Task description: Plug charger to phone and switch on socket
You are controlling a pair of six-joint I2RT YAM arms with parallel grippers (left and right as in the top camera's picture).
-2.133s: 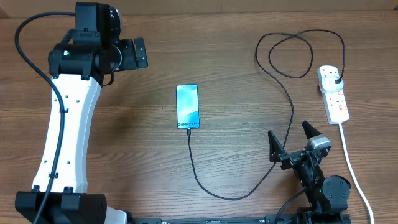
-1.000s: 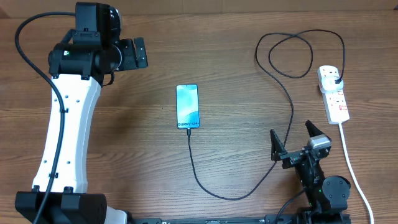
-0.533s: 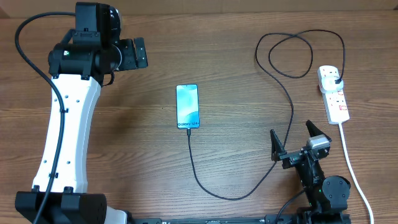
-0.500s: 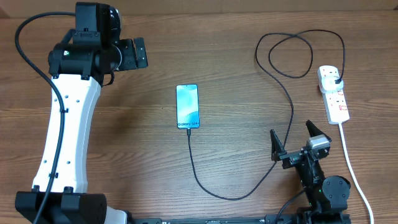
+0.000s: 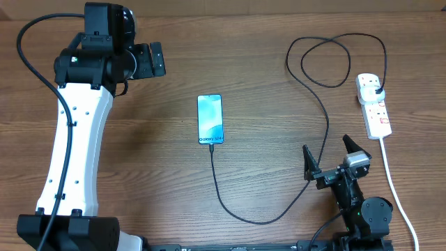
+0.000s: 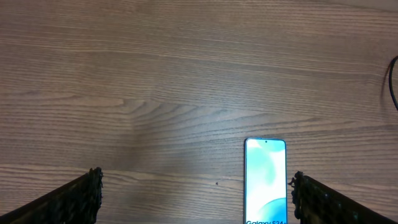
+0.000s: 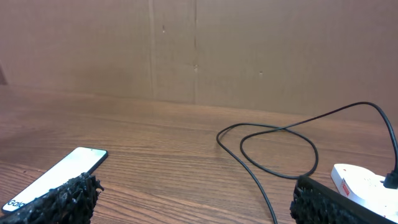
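Note:
The phone lies flat mid-table, blue-teal screen up, and shows in the left wrist view and right wrist view. The charger cable runs from the phone's near end, curves right and loops to its black plug in the socket, a white power strip at the right. My left gripper is open and empty, high at the back left; its fingers frame the phone. My right gripper is open and empty, raised near the front right, beside the cable.
The socket's thick white cord runs along the right edge toward the front. A brown cardboard wall stands behind the table. The left arm's white body covers the left side.
The right gripper shifted slightly to the right about two seconds ago; since then nothing has moved. The left arm is still.

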